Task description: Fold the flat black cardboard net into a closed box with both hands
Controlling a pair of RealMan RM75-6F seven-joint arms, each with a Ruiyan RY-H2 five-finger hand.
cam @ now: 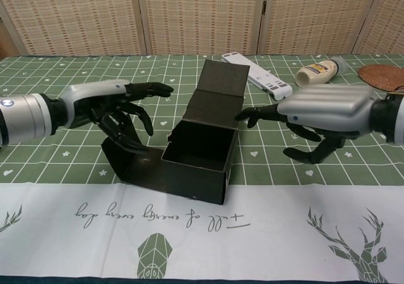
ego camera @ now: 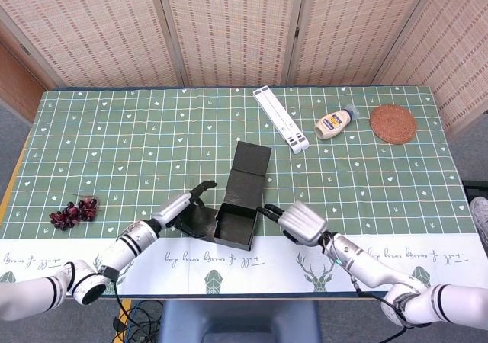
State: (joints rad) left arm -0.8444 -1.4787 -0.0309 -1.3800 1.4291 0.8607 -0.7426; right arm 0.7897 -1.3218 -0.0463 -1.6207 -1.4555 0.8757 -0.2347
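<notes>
Box sits near the table's front edge, walls up, lid pointing to 12 o'clock. Left hand at 9 o'clock and right hand at 3 o'clock hold nothing, fingers spread. With no hand steadying it, I think the loose side flap could flop out flat.

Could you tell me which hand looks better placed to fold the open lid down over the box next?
Probably the right hand: its fingertips point at the open lid of the box; the left hand hovers over the side flap.
</notes>
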